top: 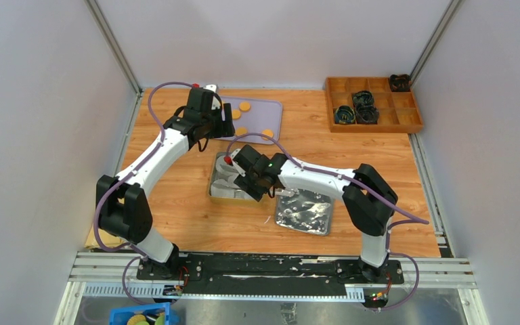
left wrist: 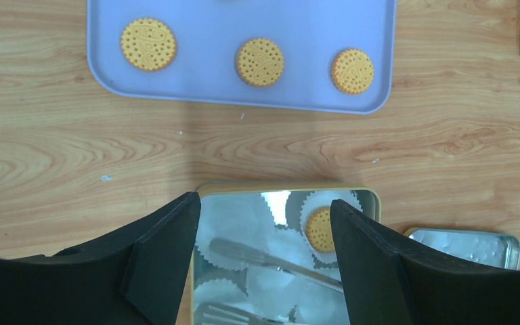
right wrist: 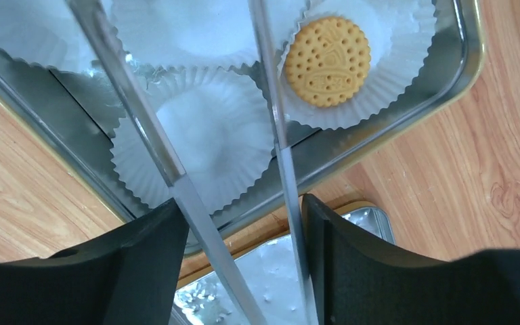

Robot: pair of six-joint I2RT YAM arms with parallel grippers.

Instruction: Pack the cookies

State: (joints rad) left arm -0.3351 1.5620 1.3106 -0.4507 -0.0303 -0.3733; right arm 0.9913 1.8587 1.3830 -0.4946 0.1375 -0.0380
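Observation:
Several cookies (left wrist: 148,44) (left wrist: 260,61) (left wrist: 352,70) lie on a lilac tray (left wrist: 244,20), which sits at the back of the table (top: 271,112). One more cookie (right wrist: 327,61) rests in a white paper liner inside the open metal tin (right wrist: 460,68), also seen from the left wrist (left wrist: 319,229). My right gripper (right wrist: 242,203) hangs over the tin's near side (top: 254,183), closing on metal tongs (right wrist: 142,128) whose two arms reach out over the liners. My left gripper (left wrist: 264,201) stands open and holds nothing, above the bare wood between tray and tin (top: 208,132).
Several white liners (right wrist: 196,142) fill the tin. Its lid (top: 303,211) lies on the table just right of the tin. A wooden compartment box (top: 372,103) with dark items stands at the back right. Grey walls close in on three sides.

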